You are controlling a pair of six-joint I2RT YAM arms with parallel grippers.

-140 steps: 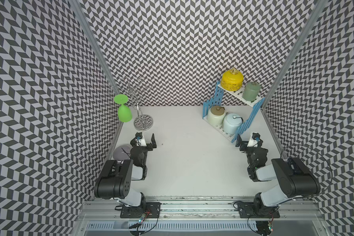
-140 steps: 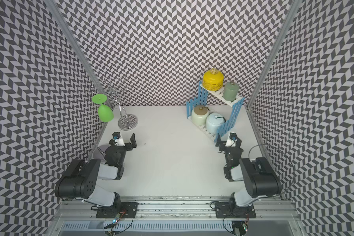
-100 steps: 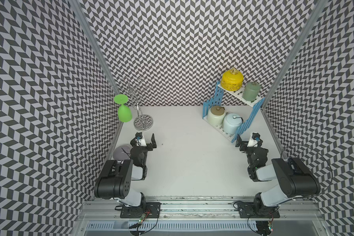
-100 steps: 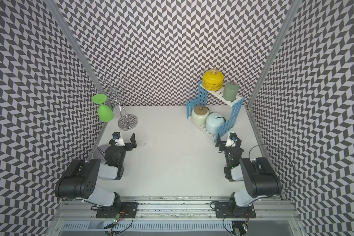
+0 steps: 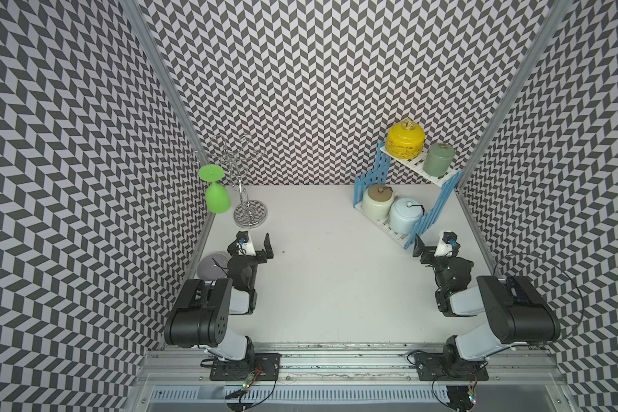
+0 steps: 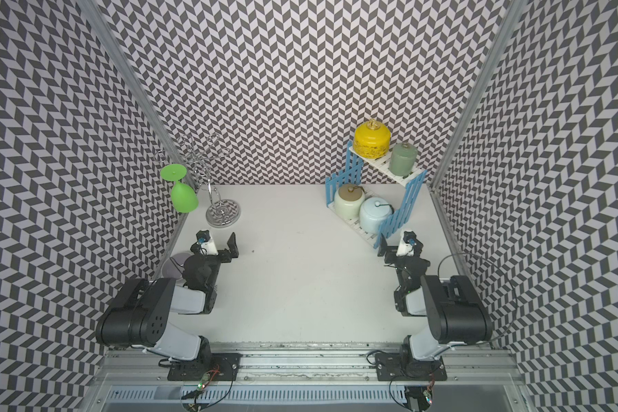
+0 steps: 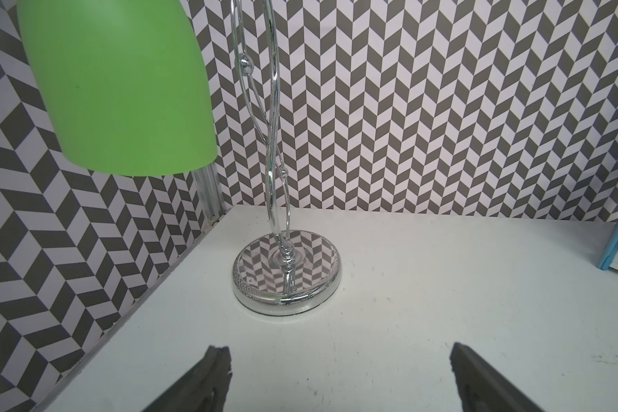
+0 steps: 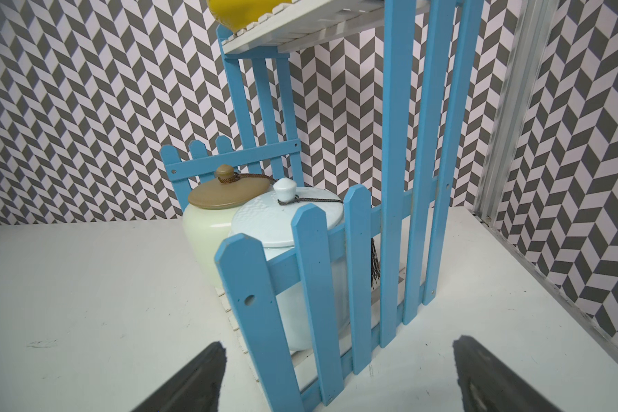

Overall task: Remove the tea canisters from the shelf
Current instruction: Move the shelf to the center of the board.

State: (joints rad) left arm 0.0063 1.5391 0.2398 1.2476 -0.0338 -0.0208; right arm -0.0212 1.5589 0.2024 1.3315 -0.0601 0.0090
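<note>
Unmoved since earlier frames: left gripper (image 5: 256, 249) and right gripper (image 5: 430, 249) spread wide, empty.
All 4 tea canisters (image 5: 405, 141) on shelf (image 5: 367, 182); best to start with pale blue canister (image 5: 405, 215), entering from open front, clear of picket panel (image 5: 431, 213).

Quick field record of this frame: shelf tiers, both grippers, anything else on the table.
shelf: back right corner
top tier: yellow canister, green canister
bottom tier: cream canister, pale blue canister
left gripper: open, empty, facing wire stand
right gripper: open, empty, facing shelf side panel
other: green goblet hanging upside down on wire stand; grey bowl at left edge
removed: none
</note>
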